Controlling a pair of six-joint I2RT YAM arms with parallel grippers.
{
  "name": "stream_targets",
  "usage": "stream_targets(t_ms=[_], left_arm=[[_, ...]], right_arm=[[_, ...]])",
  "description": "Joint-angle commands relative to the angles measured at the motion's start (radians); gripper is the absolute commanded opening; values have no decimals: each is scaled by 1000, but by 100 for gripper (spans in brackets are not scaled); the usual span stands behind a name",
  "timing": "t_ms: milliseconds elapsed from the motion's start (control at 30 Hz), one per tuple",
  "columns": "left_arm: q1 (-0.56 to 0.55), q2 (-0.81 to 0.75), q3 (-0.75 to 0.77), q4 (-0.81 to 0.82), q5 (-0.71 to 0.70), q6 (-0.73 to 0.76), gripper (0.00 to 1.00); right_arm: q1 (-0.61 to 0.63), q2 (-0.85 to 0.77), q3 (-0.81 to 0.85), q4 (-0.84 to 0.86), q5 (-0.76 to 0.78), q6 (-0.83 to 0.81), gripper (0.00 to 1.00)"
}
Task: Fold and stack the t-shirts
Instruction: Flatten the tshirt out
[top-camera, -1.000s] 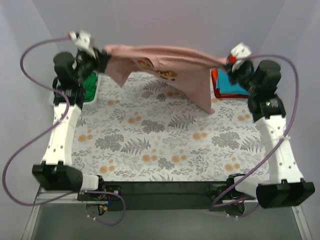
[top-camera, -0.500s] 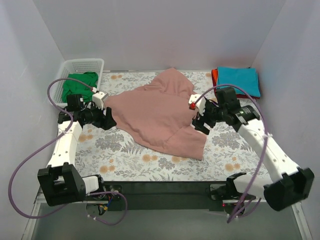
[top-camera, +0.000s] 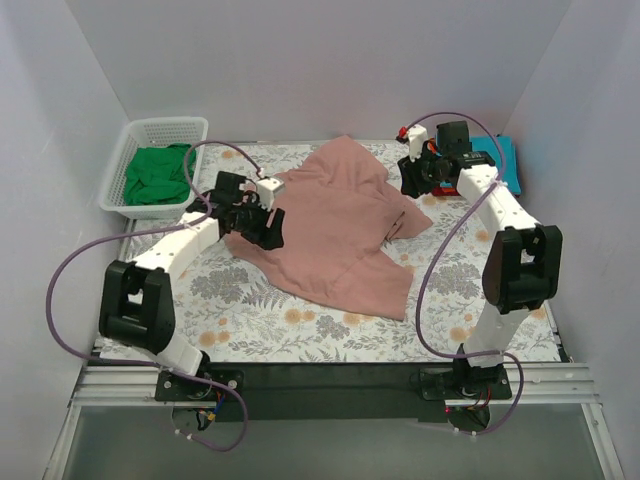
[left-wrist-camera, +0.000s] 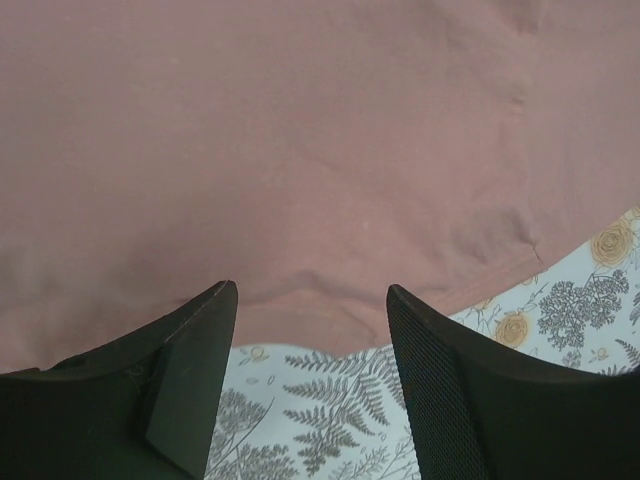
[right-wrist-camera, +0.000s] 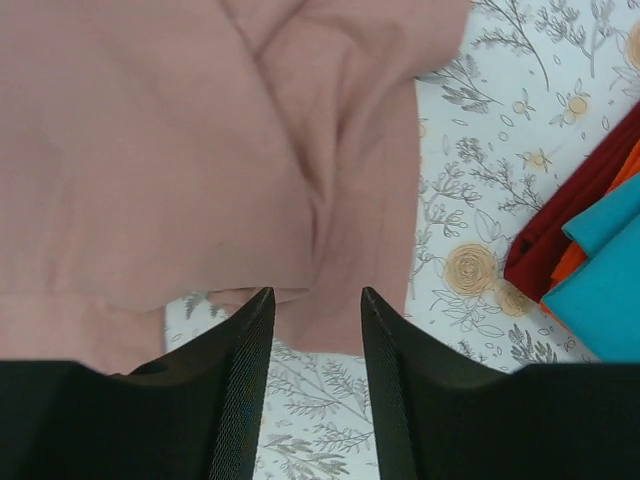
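The dusty-pink t-shirt (top-camera: 335, 225) lies spread plain side up on the floral cloth, its sleeves rumpled. My left gripper (top-camera: 264, 228) hovers open at its left edge; in the left wrist view the pink hem (left-wrist-camera: 300, 150) lies just beyond the gripper (left-wrist-camera: 310, 295), nothing between the fingers. My right gripper (top-camera: 411, 182) stands open over the far right sleeve; in the right wrist view a pink fold (right-wrist-camera: 180, 150) lies under the tips of that gripper (right-wrist-camera: 315, 292), ungripped. A green t-shirt (top-camera: 155, 175) sits bunched in the basket. A folded teal t-shirt (right-wrist-camera: 605, 270) lies on a red-orange one (right-wrist-camera: 555, 235).
The white mesh basket (top-camera: 170, 128) stands at the back left corner. The folded stack (top-camera: 505, 160) sits at the back right, partly behind the right arm. Walls close in the back and both sides. Floral cloth (top-camera: 300, 320) shows bare along the front.
A second ago both grippers held the pink shirt stretched in the air. They let go and it now lies on the cloth. The left gripper moved right to its edge, the right toward the back.
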Motion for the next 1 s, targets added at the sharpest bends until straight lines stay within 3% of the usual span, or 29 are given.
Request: stream_targets(t_ms=[0, 267, 467, 767, 967], left_arm=[[-106, 68, 37, 56, -99, -30, 60], [-261, 245, 68, 92, -240, -18, 58], [-261, 263, 5, 8, -254, 77, 36], [-117, 99, -237, -162, -252, 247, 28], [55, -57, -345, -262, -275, 396, 27]], right_arm=[[-35, 113, 81, 15, 45, 50, 44], [-38, 253, 87, 15, 96, 62, 35], [-37, 270, -9, 16, 142, 6, 30], [-38, 251, -183, -6, 263, -111, 25], [-20, 12, -432, -120, 297, -301, 24]])
